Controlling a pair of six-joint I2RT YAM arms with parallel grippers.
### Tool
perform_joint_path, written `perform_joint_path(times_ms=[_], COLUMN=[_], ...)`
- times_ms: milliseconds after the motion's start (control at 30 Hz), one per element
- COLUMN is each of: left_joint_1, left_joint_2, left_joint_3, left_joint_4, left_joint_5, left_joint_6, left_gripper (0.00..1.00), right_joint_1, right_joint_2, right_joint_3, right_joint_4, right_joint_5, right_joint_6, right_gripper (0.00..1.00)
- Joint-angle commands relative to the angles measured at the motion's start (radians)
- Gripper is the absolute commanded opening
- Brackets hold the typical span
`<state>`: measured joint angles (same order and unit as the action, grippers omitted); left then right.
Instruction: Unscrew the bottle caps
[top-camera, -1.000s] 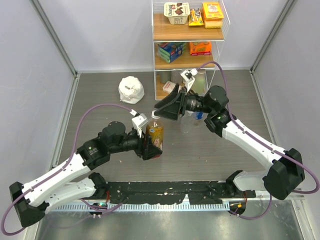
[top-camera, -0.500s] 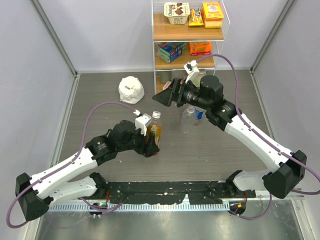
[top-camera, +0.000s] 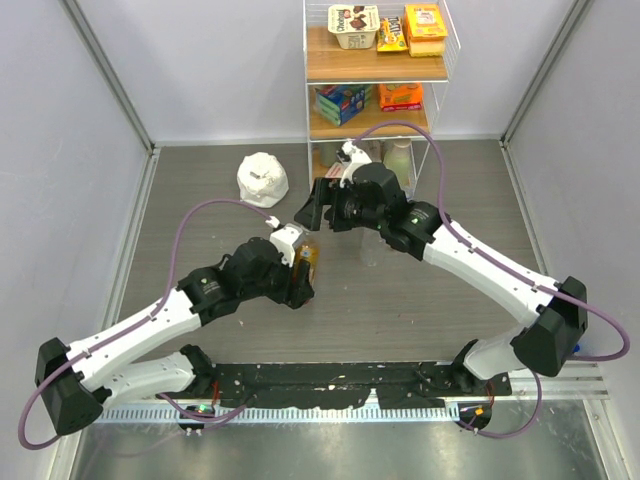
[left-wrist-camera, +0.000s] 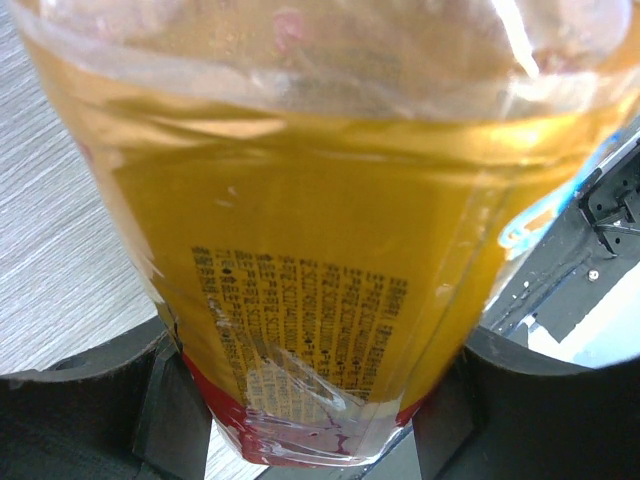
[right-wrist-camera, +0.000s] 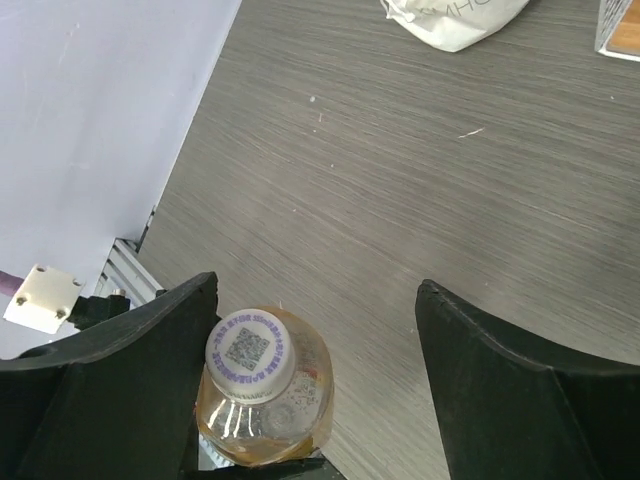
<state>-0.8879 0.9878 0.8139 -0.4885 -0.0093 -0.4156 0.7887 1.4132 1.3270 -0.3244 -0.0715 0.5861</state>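
Observation:
My left gripper (top-camera: 300, 272) is shut on the amber bottle (top-camera: 306, 259), which is held tilted above the table. In the left wrist view the bottle (left-wrist-camera: 320, 240) fills the frame between my dark fingers (left-wrist-camera: 80, 420). My right gripper (top-camera: 318, 208) is open and hovers just above the bottle's top. In the right wrist view the white cap (right-wrist-camera: 250, 351) with purple print sits on the amber bottle (right-wrist-camera: 275, 425). The cap is close beside the left finger (right-wrist-camera: 120, 385), and the right finger stands far off. A clear bottle (top-camera: 371, 250) stands partly hidden by my right arm.
A big white lumpy bag (top-camera: 262, 178) lies at the back left and also shows in the right wrist view (right-wrist-camera: 455, 15). A wire and wood shelf (top-camera: 375, 120) with snack boxes stands at the back. A pale green bottle (top-camera: 401, 158) stands at its foot.
My right gripper has swung left from beside the shelf to above the amber bottle. My left gripper keeps hold of the bottle and has shifted it slightly back.

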Motion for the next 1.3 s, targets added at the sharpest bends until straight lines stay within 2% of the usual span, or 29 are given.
perform_joint_path(times_ms=[0,300,467,500,533,600,767,900,933,967,1000,1033,1100,1267], left_joint_1=[0.001,0.001,0.001,0.001,0.000,0.001,0.001,0.001,0.001,0.001,0.003,0.001,0.001,0.000], left_joint_2=[0.005,0.012,0.015,0.015,0.018,0.020,0.020,0.017,0.020,0.022,0.023,0.026,0.031,0.034], left_joint_3=[0.047,0.051,0.057,0.059,0.062,0.065,0.073,0.071,0.071,0.071,0.071,0.071,0.073,0.074], left_joint_4=[0.010,0.007,0.005,0.005,0.005,0.002,0.004,0.011,0.010,0.010,0.007,0.007,0.005,0.002], left_joint_5=[-0.031,-0.037,-0.044,-0.046,-0.047,-0.050,-0.047,-0.046,-0.049,-0.052,-0.055,-0.058,-0.061,-0.073], left_joint_6=[-0.008,-0.006,-0.005,-0.005,-0.006,-0.006,-0.008,-0.011,-0.012,-0.012,-0.014,-0.015,-0.018,-0.029], left_gripper=[0.00,0.00,0.00,0.00,0.00,0.00,0.00,0.00,0.00,0.00,0.00,0.00,0.00,0.00], right_joint_1=[0.023,0.026,0.026,0.026,0.027,0.026,0.026,0.026,0.026,0.026,0.026,0.026,0.026,0.026], right_joint_2=[0.024,0.035,0.038,0.036,0.036,0.030,0.009,-0.013,-0.017,-0.025,-0.028,-0.036,-0.042,-0.036], right_joint_3=[0.077,0.083,0.087,0.087,0.087,0.087,0.075,0.063,0.061,0.061,0.060,0.052,0.043,0.037], right_joint_4=[-0.016,-0.004,-0.004,-0.004,-0.002,-0.002,0.007,0.021,0.022,0.024,0.028,0.036,0.047,0.042], right_joint_5=[0.030,-0.010,-0.037,-0.040,-0.040,-0.048,-0.063,-0.073,-0.074,-0.076,-0.077,-0.077,-0.076,-0.080], right_joint_6=[-0.023,-0.025,-0.026,-0.028,-0.028,-0.032,-0.058,-0.077,-0.077,-0.072,-0.071,-0.063,-0.060,-0.052], right_gripper=[0.81,0.54,0.29,0.27,0.19,0.12,0.02,0.02,0.11,0.26,0.33,0.44,0.53,0.58])
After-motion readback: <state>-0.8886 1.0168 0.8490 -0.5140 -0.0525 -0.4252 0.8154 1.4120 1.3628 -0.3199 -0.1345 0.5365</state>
